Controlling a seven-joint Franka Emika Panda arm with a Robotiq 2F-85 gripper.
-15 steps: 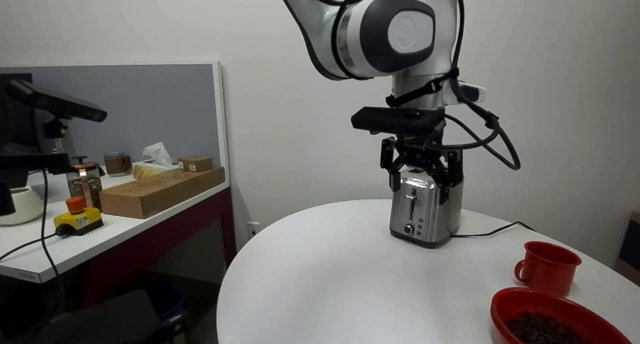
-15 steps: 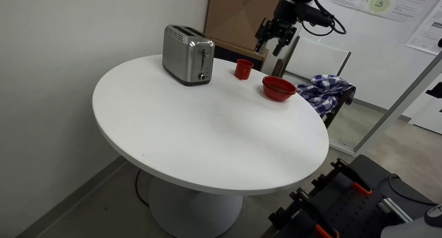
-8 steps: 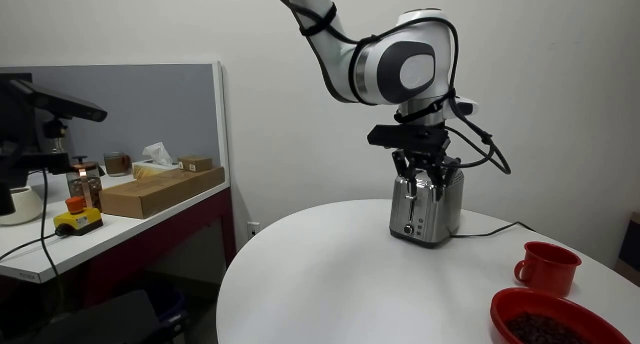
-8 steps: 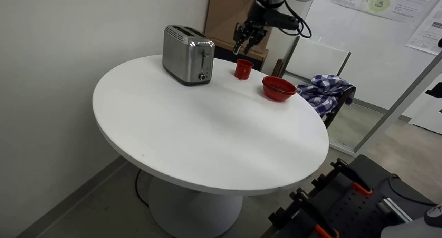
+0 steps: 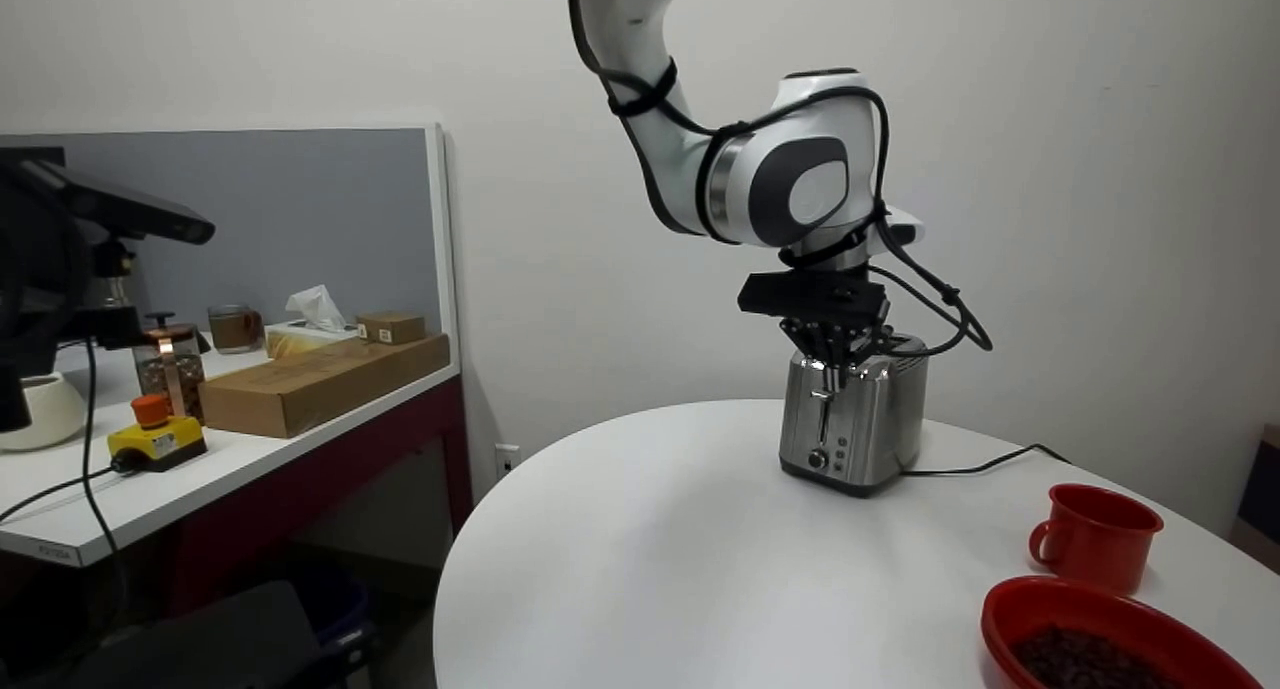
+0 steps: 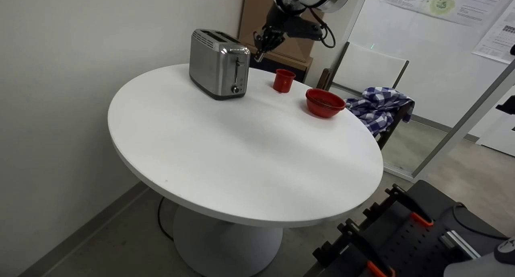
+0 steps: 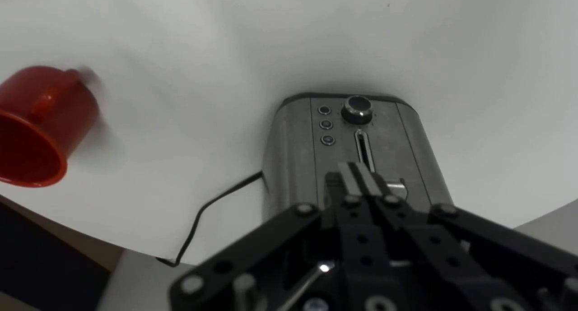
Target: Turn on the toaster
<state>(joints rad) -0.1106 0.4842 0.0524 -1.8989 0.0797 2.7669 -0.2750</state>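
The silver toaster [image 5: 890, 429] [image 6: 207, 68] [image 7: 293, 153] stands upright on the white table, its lever end facing my gripper. Its lever [image 5: 822, 396] [image 6: 240, 63] sits near the top of its slot; the wrist view shows only part of the lever [image 7: 397, 188], the fingers covering the rest. My gripper [image 5: 832, 379] [image 6: 259, 56] [image 7: 360, 165] points downward with its fingers together and nothing between them. In an exterior view a gap shows between the fingertips and the toaster's lever end, at about lever height. Whether they touch the lever cannot be told from the wrist view.
A red mug [image 5: 1095, 539] [image 6: 284, 81] [image 7: 49, 103] and a red bowl [image 5: 1120, 619] [image 6: 326, 106] with dark contents stand on the round table [image 5: 620, 569]. The toaster's black cord [image 5: 990, 466] [image 7: 198, 220] runs off the table's edge. A wall [image 5: 600, 269] rises behind.
The gripper's fingers have gone from wide apart to together. My arm has come down and moved closer to the toaster's lever end. Toaster, mug and bowl have stayed put.
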